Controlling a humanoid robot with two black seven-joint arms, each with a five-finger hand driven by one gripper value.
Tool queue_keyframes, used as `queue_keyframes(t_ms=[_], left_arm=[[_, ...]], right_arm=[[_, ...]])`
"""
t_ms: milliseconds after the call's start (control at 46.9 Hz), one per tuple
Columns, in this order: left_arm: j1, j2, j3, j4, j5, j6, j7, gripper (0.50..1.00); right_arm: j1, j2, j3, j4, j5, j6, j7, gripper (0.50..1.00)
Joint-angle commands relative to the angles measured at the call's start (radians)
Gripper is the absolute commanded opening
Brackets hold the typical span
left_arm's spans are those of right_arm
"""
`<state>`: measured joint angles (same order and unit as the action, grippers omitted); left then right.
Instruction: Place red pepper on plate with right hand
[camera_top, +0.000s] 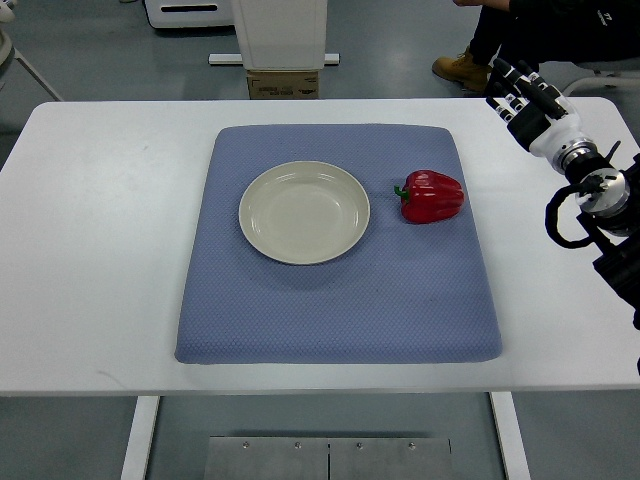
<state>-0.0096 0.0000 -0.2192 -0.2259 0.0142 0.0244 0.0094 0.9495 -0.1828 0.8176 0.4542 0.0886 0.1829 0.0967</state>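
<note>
Nothing is on the plate (304, 212) yet, folks: it sits bare and cream-coloured a little left of centre on the blue mat (340, 300), which covers the middle of the white counter (100, 250). The red pepper (432, 196) lies on the mat just to the plate's right, close to it but not touching, a clear strip of blue between them.

The right hand (522, 96) hovers up at the far right corner of the counter, well apart from the pepper, with its arm coming in from the right edge. Its dark fingers (507, 80) are loosely extended and holding nothing at all. The left hand is nowhere in the picture.

So the whole job looks to be ahead: reach, grasp, lift, carry left, set down. By my reading, not one of those steps is done.

Now the pepper itself. It lies on its side, long axis running roughly left to right across the picture. The green stem (402, 191) points left, straight at the plate, and the bulging lobed end faces right, toward the arm's side. That puts the broad body nearest the hand, which I judge handy for a grip across the lobes.

Beyond the counter, a person's boot (460, 68) shows at the top edge.
</note>
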Motion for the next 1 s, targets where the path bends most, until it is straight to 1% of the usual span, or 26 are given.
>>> queue_keyframes(t_ms=[0,85,384,683,811,875,982], left_arm=[[0.000,0.000,-0.003,0.000,-0.003,0.002,-0.003,1.000],[0.003,0.000,-0.002,-0.001,-0.011,0.003,-0.029,1.000],[-0.004,0.000,0.000,-0.001,-0.003,0.000,-0.029,1.000],[-0.004,0.000,0.000,-0.001,-0.003,0.000,-0.031,1.000],[-0.004,0.000,0.000,-0.001,-0.003,0.000,-0.031,1.000],[-0.004,0.000,0.000,-0.001,-0.003,0.000,-0.029,1.000],[-0.004,0.000,0.000,-0.001,-0.003,0.000,-0.029,1.000]], right_arm=[[0.000,0.000,-0.002,0.000,0.000,0.000,0.003,1.000],[-0.001,0.000,-0.002,0.000,0.000,0.000,0.003,1.000],[0.002,-0.043,-0.005,-0.002,0.000,-0.002,-0.009,1.000],[0.002,-0.046,-0.005,-0.012,0.000,-0.013,-0.005,1.000],[0.009,-0.066,0.003,-0.072,0.002,-0.017,0.017,1.000],[0.014,-0.066,0.015,-0.088,0.002,-0.016,0.047,1.000],[0.014,-0.063,0.020,-0.085,0.002,-0.011,0.121,1.000]])
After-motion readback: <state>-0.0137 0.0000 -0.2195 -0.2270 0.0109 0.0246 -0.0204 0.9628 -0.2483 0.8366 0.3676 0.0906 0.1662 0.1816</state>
